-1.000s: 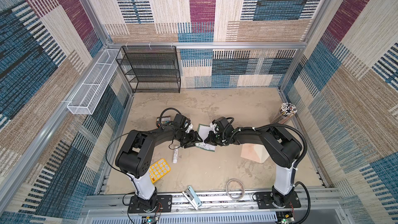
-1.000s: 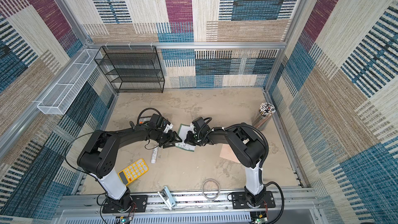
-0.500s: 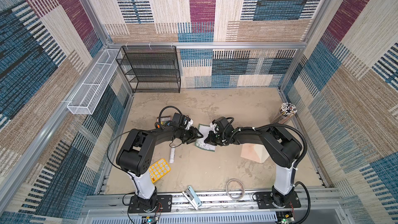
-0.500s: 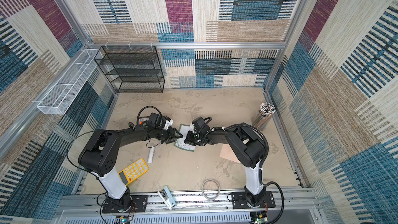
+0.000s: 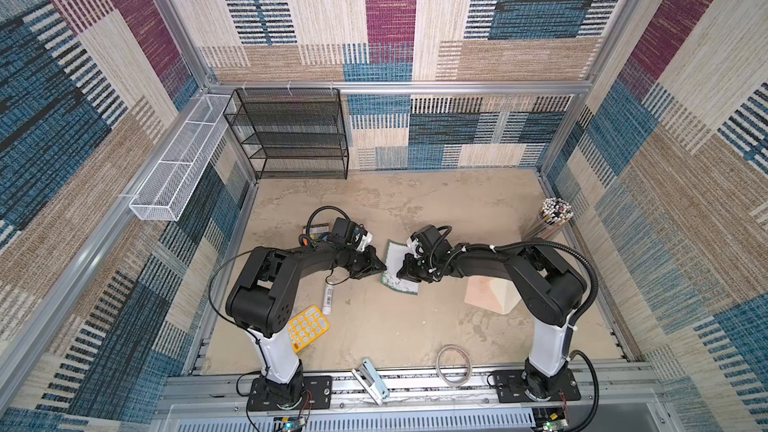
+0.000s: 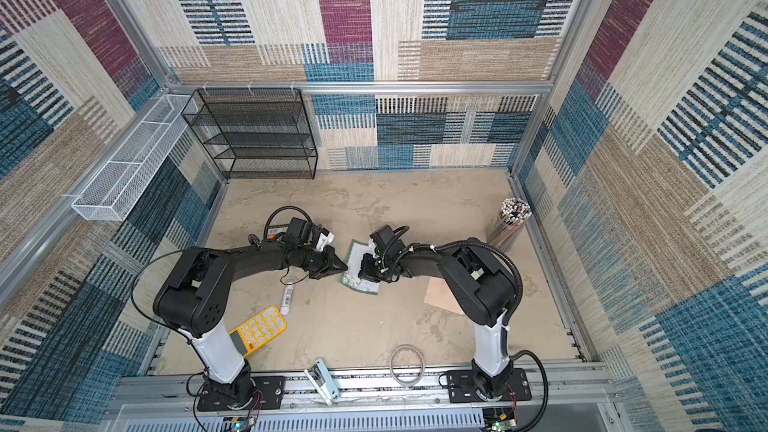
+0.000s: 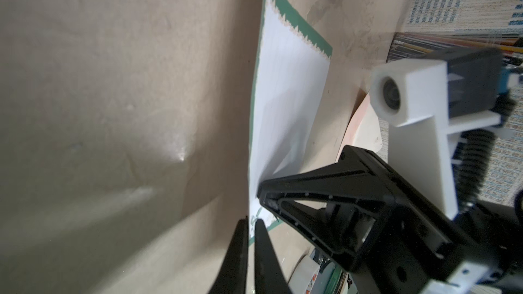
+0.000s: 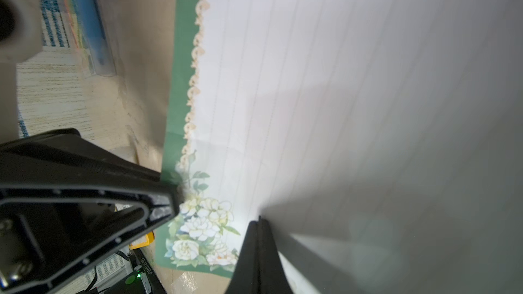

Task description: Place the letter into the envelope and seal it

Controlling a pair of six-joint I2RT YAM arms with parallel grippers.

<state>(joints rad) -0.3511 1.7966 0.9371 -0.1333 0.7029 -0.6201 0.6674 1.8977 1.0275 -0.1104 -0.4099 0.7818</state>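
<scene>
The letter (image 5: 395,255) (image 6: 358,257), a white lined sheet with a green flowered border, lies mid-table between both arms. My left gripper (image 5: 383,269) (image 6: 344,271) (image 7: 251,223) is shut on the letter's (image 7: 285,94) near edge, which is raised a little off the table. My right gripper (image 5: 400,274) (image 6: 360,275) (image 8: 259,219) is shut, its closed tips resting on the letter's (image 8: 311,80) face. The peach-pink envelope (image 5: 486,295) (image 6: 440,297) lies to the right, partly hidden under the right arm.
A yellow calculator (image 5: 308,326) and a white tube (image 5: 328,295) lie beside the left arm. A pencil cup (image 5: 552,218) stands at the right wall. A black mesh rack (image 5: 291,135) stands at the back. A wire ring (image 5: 454,365) lies near the front edge.
My left gripper has closed on the letter's edge. The right arm has stayed in place, shut.
</scene>
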